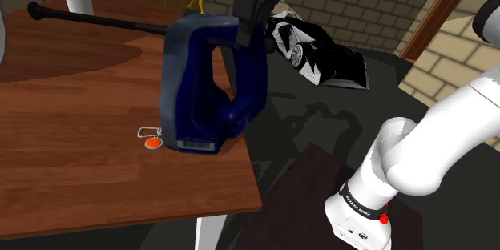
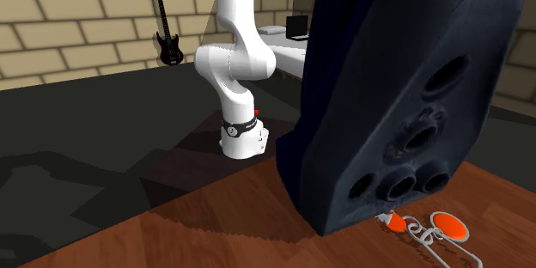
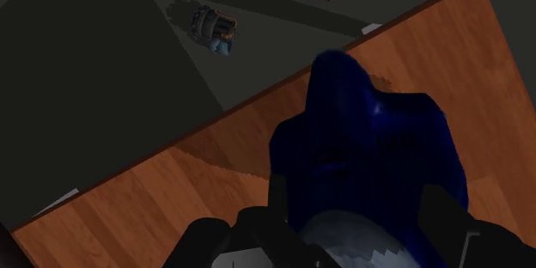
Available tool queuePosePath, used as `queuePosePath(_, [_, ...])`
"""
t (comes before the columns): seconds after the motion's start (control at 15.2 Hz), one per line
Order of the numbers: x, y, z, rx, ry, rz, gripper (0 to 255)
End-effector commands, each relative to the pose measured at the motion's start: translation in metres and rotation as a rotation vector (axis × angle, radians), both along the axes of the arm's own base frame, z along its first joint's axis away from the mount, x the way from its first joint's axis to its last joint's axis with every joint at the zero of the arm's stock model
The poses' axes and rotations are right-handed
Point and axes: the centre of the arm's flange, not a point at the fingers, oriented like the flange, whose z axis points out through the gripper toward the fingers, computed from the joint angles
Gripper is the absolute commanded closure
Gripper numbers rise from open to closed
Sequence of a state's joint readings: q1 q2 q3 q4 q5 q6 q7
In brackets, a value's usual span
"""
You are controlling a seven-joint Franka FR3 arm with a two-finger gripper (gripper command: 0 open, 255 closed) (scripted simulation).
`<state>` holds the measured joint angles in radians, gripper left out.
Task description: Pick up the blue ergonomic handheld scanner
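Dark blue scanner (image 1: 183, 72) upright near table's (image 1: 80, 176) edge.

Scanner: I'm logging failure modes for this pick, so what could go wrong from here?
1. The claw grips the blue scanner at its upper end, with most of its bulk hanging lower; it could pivot or slip.
2. It hangs near the edge of the wooden table, so a drop might send it to the floor.
3. The orange tag lies by its base and could get knocked.

Dark blue scanner (image 2: 404, 77) over wooden table (image 2: 172, 236) (white arm (image 2: 234, 60) behind)
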<state>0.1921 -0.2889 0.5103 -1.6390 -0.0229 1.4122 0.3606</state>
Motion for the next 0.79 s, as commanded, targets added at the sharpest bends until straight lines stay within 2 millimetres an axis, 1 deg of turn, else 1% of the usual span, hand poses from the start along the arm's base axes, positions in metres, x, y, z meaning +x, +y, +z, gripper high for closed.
queuePosePath(0.0, [-0.002,-0.001,0.011,0.001,-0.003,-0.002,255])
queuePosePath(0.66, [-0.002,-0.001,0.064,0.001,-0.003,-0.002,255])
queuePosePath(0.73, [-0.002,-0.001,0.065,0.001,-0.003,-0.002,255])
